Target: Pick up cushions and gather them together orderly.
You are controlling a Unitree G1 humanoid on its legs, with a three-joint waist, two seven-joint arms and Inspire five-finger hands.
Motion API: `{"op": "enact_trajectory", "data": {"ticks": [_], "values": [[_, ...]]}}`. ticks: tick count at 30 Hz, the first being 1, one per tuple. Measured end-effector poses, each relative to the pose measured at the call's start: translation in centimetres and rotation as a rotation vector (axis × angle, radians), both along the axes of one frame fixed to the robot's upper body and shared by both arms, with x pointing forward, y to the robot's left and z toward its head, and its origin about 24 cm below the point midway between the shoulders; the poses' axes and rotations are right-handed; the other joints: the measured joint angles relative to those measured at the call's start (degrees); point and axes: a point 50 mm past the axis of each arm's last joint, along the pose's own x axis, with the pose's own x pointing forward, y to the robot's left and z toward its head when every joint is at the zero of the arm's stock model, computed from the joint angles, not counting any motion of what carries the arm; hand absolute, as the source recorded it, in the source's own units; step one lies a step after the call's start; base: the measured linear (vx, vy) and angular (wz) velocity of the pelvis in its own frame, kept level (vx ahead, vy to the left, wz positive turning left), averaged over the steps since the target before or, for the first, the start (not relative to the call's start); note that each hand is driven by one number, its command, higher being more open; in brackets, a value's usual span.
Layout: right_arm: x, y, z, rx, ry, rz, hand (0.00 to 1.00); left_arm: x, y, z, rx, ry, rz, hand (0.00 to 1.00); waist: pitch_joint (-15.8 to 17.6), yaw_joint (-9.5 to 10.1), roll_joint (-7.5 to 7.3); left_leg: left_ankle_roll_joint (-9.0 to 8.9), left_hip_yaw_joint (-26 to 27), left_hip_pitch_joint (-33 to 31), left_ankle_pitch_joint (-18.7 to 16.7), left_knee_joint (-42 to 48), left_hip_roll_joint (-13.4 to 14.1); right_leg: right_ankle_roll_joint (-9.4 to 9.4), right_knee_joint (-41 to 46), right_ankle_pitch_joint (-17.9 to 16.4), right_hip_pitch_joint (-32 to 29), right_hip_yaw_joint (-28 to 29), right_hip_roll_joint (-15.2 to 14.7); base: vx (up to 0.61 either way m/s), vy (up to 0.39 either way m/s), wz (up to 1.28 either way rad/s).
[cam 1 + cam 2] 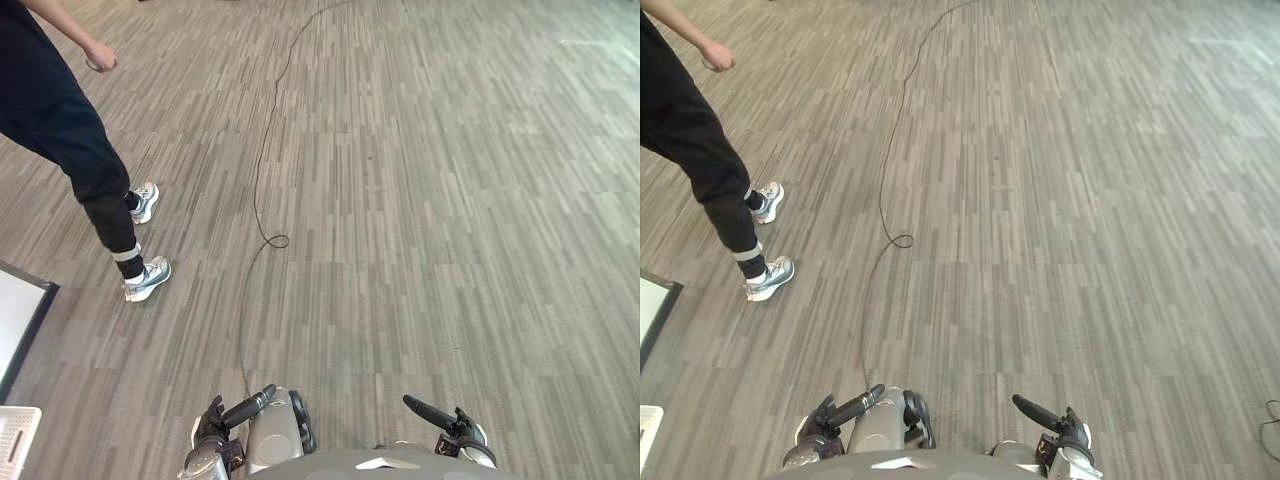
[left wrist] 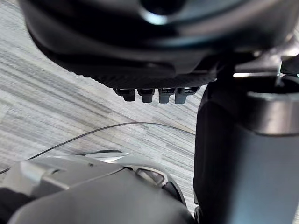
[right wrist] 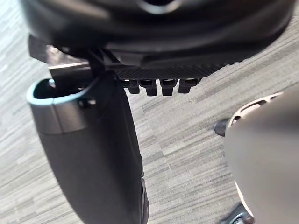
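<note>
My left hand (image 1: 232, 415) hangs low at the bottom edge of the eye views, left of the middle. In the left wrist view its fingers (image 2: 154, 94) are straight in a row beside the thumb (image 2: 243, 154), with striped carpet and a thin black cable past them. My right hand (image 1: 445, 425) hangs at the bottom edge, right of the middle. Its fingers (image 3: 159, 86) are likewise straight next to the thumb (image 3: 88, 154). Neither hand holds anything.
A person in dark clothes (image 1: 60, 130) and silver-white shoes (image 1: 147, 278) stands at the left, one hand (image 1: 100, 57) held out. A white panel with a dark edge (image 1: 18, 312) and a white slotted basket (image 1: 15, 440) lie at the lower left. Grey striped carpet (image 1: 450, 200) stretches ahead.
</note>
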Motion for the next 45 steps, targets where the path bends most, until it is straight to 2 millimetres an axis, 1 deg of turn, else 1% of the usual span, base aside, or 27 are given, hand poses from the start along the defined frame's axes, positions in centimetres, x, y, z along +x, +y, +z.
{"op": "enact_trajectory", "data": {"ticks": [2,5,7,9,10,11,12,15,17,18,19,20,22,24,25,27,31,34,35,36,38,40,41,42,43,44,45], "values": [[0.7,0.4,0.1,0.015,-0.018,0.022,1.0,0.7,0.2,0.2,0.013,-0.013,-0.002,1.0,0.1,0.18,-0.51,1.63,0.1,-1.5,-3.8,5.3,0.7,-1.41,-0.6,2.1,0.5,0.3,1.3,0.47,0.224,-0.13],[0.9,1.1,0.0,0.03,-0.025,0.019,1.0,0.3,0.9,0.2,0.025,0.008,0.002,1.0,-0.6,0.34,-1.37,3.27,0.3,-1.7,-9.0,16.1,2.9,0.55,4.0,5.4,1.8,2.2,0.4,0.4,0.237,-0.22],[0.9,0.5,0.1,0.015,-0.025,0.02,1.0,-0.2,0.4,-0.1,0.014,0.025,-0.008,1.0,-2.0,0.55,-0.08,1.56,0.2,2.3,-15.4,12.4,3.0,1.73,17.5,4.7,-3.9,3.6,-0.1,0.38,0.239,-0.23],[0.7,0.9,0.0,0.023,-0.018,0.032,1.0,-0.5,1.0,-0.2,0.03,0.063,-0.059,1.0,-1.5,0.2,-2.65,1.84,1.6,7.7,-17.4,11.1,0.2,4.72,44.4,7.9,-14.5,4.3,-5.6,0.5,0.191,-0.05],[0.5,0.8,-0.1,0.022,-0.01,0.033,1.0,-0.6,1.0,-0.2,0.032,0.071,-0.062,1.0,-1.3,0.18,-2.92,2.01,1.6,9.5,-18.0,10.6,-0.1,3.77,48.9,7.8,-16.0,3.2,-6.5,0.51,0.078,-0.08],[0.7,0.4,0.1,0.012,-0.023,0.028,1.0,-0.8,1.0,-0.3,0.036,0.086,-0.061,1.0,-0.5,-0.05,-2.72,1.54,1.7,15.2,-19.4,8.3,-0.2,-1.23,57.5,4.5,-19.7,-0.8,-7.2,0.35,0.014,-0.06],[0.9,0.2,0.2,0.003,-0.032,0.041,1.0,-1.0,0.9,-0.3,0.036,0.093,-0.064,1.0,-0.5,-0.41,-2.55,1.11,1.7,18.1,-19.4,6.0,-0.2,-2.7,58.6,3.2,-21.7,-3.1,-6.6,0.51,-0.037,-0.04],[2.6,-0.4,0.9,-0.02,-0.092,0.066,1.0,-0.6,0.3,-0.4,0.03,0.088,-0.096,1.0,0.5,-1.74,-1.18,-1.9,1.9,26.9,-17.7,-3.0,0.3,-6.02,45.3,0.0,-30.8,-9.4,-2.4,0.41,-0.085,0.12],[3.1,-0.5,1.1,-0.026,-0.106,0.075,1.0,-0.3,0.1,-0.4,0.027,0.08,-0.1,1.0,0.7,-2.19,-0.91,-2.64,1.8,29.6,-17.3,-6.1,0.4,-5.59,33.6,1.5,-33.4,-9.8,-0.1,0.49,-0.139,0.2],[3.2,-0.6,1.1,-0.027,-0.11,0.075,1.0,-0.2,0.1,-0.3,0.026,0.078,-0.102,1.0,0.8,-2.43,-0.92,-2.92,1.7,30.8,-17.2,-7.3,0.3,-5.26,28.0,3.2,-34.1,-9.4,0.8,0.55,-0.188,0.52],[3.2,-1.0,1.2,-0.035,-0.113,0.071,1.0,-0.1,0.0,-0.4,0.025,0.083,-0.107,1.0,1.0,-3.54,-0.7,-3.99,0.2,34.6,-16.8,-10.4,0.3,-8.55,18.4,15.5,-32.9,-7.6,3.5,0.61,-0.192,0.46],[3.5,-1.7,1.4,-0.056,-0.114,0.078,1.0,0.4,-1.1,-0.6,0.001,0.078,-0.114,1.0,1.4,-2.99,1.72,-4.59,-0.5,35.6,-15.6,-11.6,1.8,-9.14,19.1,14.9,-31.9,-8.4,5.2,0.75,-0.228,0.4],[3.9,-2.1,1.6,-0.061,-0.122,0.051,1.0,1.3,-2.5,-0.5,-0.025,0.048,-0.136,1.0,1.9,-2.91,2.73,-6.43,-3.0,36.6,-10.1,-10.3,2.6,-9.94,25.3,8.6,-32.1,-8.4,4.9,0.73,-0.24,0.1],[3.4,-2.1,1.5,-0.047,-0.121,0.006,1.0,1.6,-3.2,-0.5,-0.041,0.04,-0.127,1.0,2.2,-3.54,3.48,-6.77,-6.9,32.5,-8.3,3.5,6.2,-9.73,24.9,4.9,-28.1,-10.1,6.0,0.62,-0.261,0.19],[3.1,-1.7,1.4,-0.043,-0.124,0.0,1.0,2.2,-3.6,-0.3,-0.057,0.007,-0.105,1.0,2.6,-3.32,4.22,-4.74,-10.8,24.8,-4.1,22.0,10.5,-9.77,22.5,2.5,-23.8,-10.9,8.0,0.44,-0.184,0.07],[2.9,-1.3,1.3,-0.037,-0.119,0.002,1.0,3.2,-3.1,0.3,-0.03,-0.045,-0.103,1.0,3.3,-2.79,4.86,-4.66,-11.3,15.6,-5.7,40.5,14.7,-10.11,19.2,0.8,-17.6,-10.9,10.7,0.37,-0.093,-0.05],[1.9,-0.8,1.0,-0.027,-0.092,-0.007,1.0,4.1,-2.2,1.0,0.005,-0.089,-0.111,1.0,3.6,-2.2,2.95,-3.24,-7.2,4.7,-10.3,38.2,13.0,-8.79,11.6,-0.2,-8.3,-10.6,10.8,0.37,-0.009,0.04],[1.9,-0.5,0.9,-0.021,-0.086,-0.01,1.0,4.6,-1.9,1.3,-0.009,-0.121,-0.061,1.0,3.8,-1.0,2.06,-2.91,-4.9,-1.4,-11.0,19.1,9.0,-6.21,7.0,-0.1,-3.8,-9.4,9.5,0.4,0.111,-0.17],[1.8,-0.2,0.8,-0.016,-0.083,-0.015,1.0,4.9,-1.9,1.4,-0.015,-0.136,-0.041,1.0,4.1,-0.14,1.22,-3.49,-4.7,-1.8,-7.8,6.8,6.1,-4.48,6.5,-0.9,-2.3,-8.8,8.0,0.69,0.304,-0.4],[1.5,0.0,0.7,-0.01,-0.07,-0.016,1.0,4.8,-1.8,1.4,-0.019,-0.138,-0.028,1.0,3.6,0.67,0.14,-2.83,-5.8,-0.8,1.5,1.6,3.1,-3.1,6.1,-1.7,-0.9,-7.2,6.6,0.63,0.273,-0.41],[1.5,1.3,0.4,0.027,-0.065,-0.012,1.0,4.7,-1.2,1.5,0.004,-0.13,-0.035,1.0,2.3,-0.12,-2.6,0.34,-5.1,0.0,-0.2,3.0,1.3,-3.39,5.0,0.3,-0.1,-4.0,4.7,0.61,0.211,-0.16],[1.5,1.8,0.4,0.04,-0.07,-0.014,1.0,4.7,-0.6,1.6,0.005,-0.135,-0.007,1.0,2.2,0.52,-3.43,1.7,-4.7,-0.4,-3.3,10.6,3.2,-3.44,5.3,3.3,1.5,-1.4,4.6,0.5,0.216,-0.32],[1.4,2.1,0.4,0.045,-0.072,-0.018,1.0,4.6,0.1,1.6,0.016,-0.133,0.005,1.0,1.4,1.8,-3.2,0.72,-4.2,-2.8,-6.3,18.4,4.3,-2.84,9.0,5.0,1.5,1.5,4.0,0.41,0.244,-0.66],[0.7,1.2,0.3,0.023,-0.06,-0.016,1.0,4.1,-0.8,1.3,0.004,-0.114,-0.024,1.0,-0.8,1.44,-2.2,1.23,-4.5,0.5,-7.3,9.7,3.6,-1.45,19.8,4.5,-2.3,2.4,3.2,0.47,0.299,-0.64],[0.8,1.5,0.3,0.028,-0.065,-0.01,1.0,4.1,-0.7,1.2,0.013,-0.103,-0.049,1.0,-0.7,1.38,-2.95,1.23,-3.5,2.1,-8.8,10.2,2.8,-0.65,27.3,4.8,-4.7,2.7,0.9,0.28,0.17,-0.41],[0.9,1.9,0.2,0.041,-0.064,0.011,1.0,4.0,-0.6,1.0,0.021,-0.077,-0.086,1.0,-1.0,0.61,-4.33,1.41,-1.9,5.1,-10.6,8.5,1.0,1.86,39.8,9.2,-10.6,2.6,-3.5,0.28,0.149,-0.22],[1.0,1.9,0.3,0.041,-0.068,0.019,1.0,3.8,-0.7,0.9,0.019,-0.068,-0.09,1.0,-0.9,0.54,-4.34,1.31,-1.4,6.3,-11.2,8.2,0.9,1.58,43.3,9.6,-12.5,2.2,-4.6,0.48,0.164,-0.36]]}}
